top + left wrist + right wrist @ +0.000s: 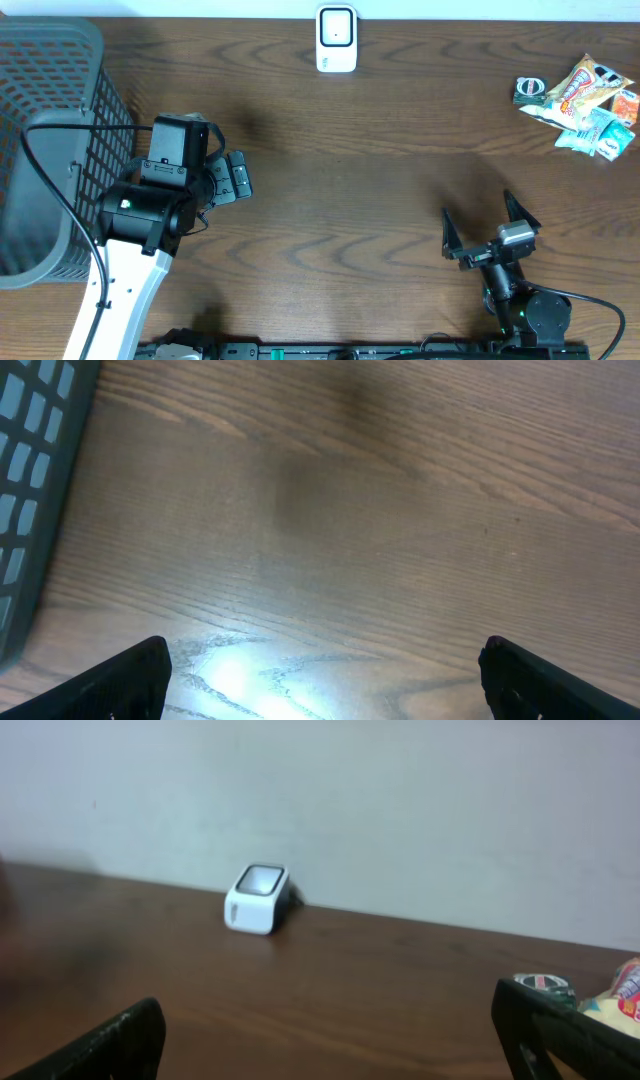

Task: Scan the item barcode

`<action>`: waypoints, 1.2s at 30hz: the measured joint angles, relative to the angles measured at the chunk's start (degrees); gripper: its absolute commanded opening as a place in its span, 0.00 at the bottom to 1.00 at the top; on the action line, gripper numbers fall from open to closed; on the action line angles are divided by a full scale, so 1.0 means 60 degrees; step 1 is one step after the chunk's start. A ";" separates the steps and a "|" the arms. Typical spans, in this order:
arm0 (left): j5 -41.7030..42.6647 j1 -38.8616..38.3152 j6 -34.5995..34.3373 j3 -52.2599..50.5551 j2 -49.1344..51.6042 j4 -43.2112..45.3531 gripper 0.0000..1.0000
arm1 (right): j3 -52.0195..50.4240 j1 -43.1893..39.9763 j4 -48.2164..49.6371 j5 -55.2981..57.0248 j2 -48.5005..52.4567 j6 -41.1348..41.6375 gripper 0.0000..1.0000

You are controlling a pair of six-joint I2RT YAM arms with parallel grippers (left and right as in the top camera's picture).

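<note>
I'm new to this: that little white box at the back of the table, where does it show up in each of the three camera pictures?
Overhead: the white box sits at top centre.
Left wrist: not in it; only table and a basket edge.
Right wrist: white box left of centre, near the wall.
Shared landmark: the snack packets, top right overhead, bottom right corner in the right wrist view.

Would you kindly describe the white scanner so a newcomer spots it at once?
Follow the wooden table to its far edge. Near the middle stands the scanner: a small white box with a rounded window, unlike the colourful snack packets at right.
</note>
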 measured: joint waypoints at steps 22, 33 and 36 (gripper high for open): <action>0.0000 0.0000 0.0000 0.0000 0.0000 0.0007 0.98 | -0.0237 0.0302 -0.1144 0.1286 -0.0004 0.0459 0.99; 0.0000 0.0000 0.0000 0.0000 0.0000 0.0000 0.98 | -0.0237 0.0302 -0.1147 0.1322 -0.0007 0.0459 0.99; 0.0000 0.0000 0.0000 0.0000 0.0000 0.0000 0.98 | -0.0237 0.0302 -0.1155 0.1366 -0.0007 0.0459 0.99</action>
